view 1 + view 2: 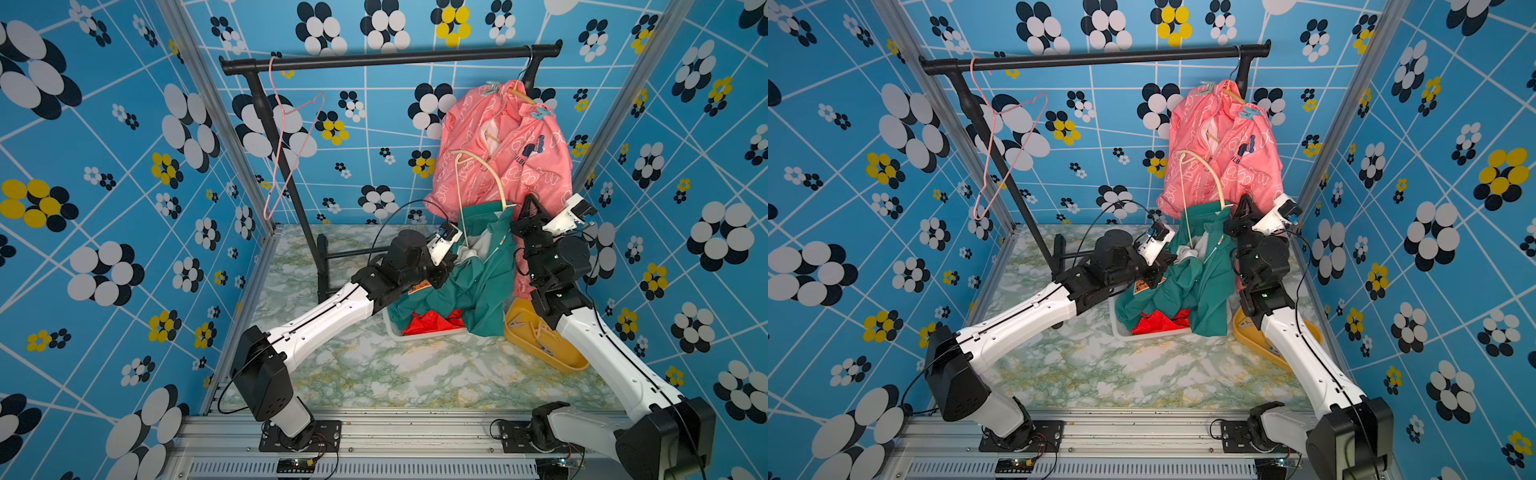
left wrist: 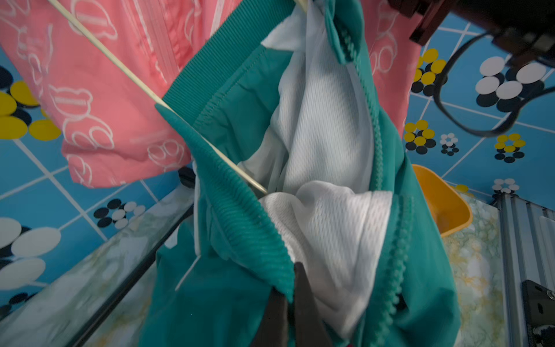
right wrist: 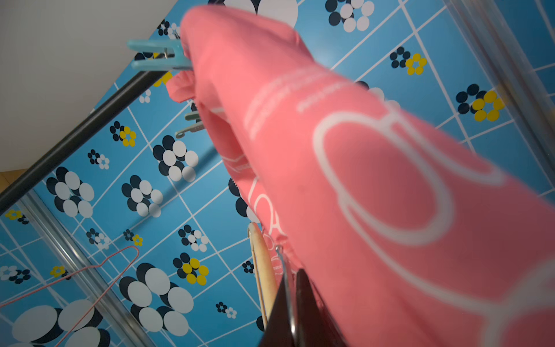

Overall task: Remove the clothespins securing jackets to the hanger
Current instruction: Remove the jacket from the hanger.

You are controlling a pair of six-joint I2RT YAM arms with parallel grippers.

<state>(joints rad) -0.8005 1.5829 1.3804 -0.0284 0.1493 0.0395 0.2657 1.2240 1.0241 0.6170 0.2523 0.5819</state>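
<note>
The green jacket (image 1: 478,282) hangs off a cream hanger (image 1: 492,178) that is off the rail and in front of the pink jacket (image 1: 511,166). My left gripper (image 2: 289,288) is shut on the green jacket's ribbed collar (image 2: 240,210). My right gripper (image 3: 289,288) is shut on the cream hanger's metal hook (image 3: 283,264), close against the pink jacket (image 3: 375,180). Two teal clothespins (image 1: 490,88) (image 1: 542,111) clip the pink jacket's shoulders to its wooden hanger; they also show in the right wrist view (image 3: 159,58). The red jacket (image 1: 432,322) lies under the green one.
A white tray (image 1: 395,330) holds the red jacket. A yellow basket (image 1: 540,349) with loose clothespins sits by the right arm. The black rail (image 1: 390,58) carries an empty pink wire hanger (image 1: 291,137). Blue patterned walls close in on both sides.
</note>
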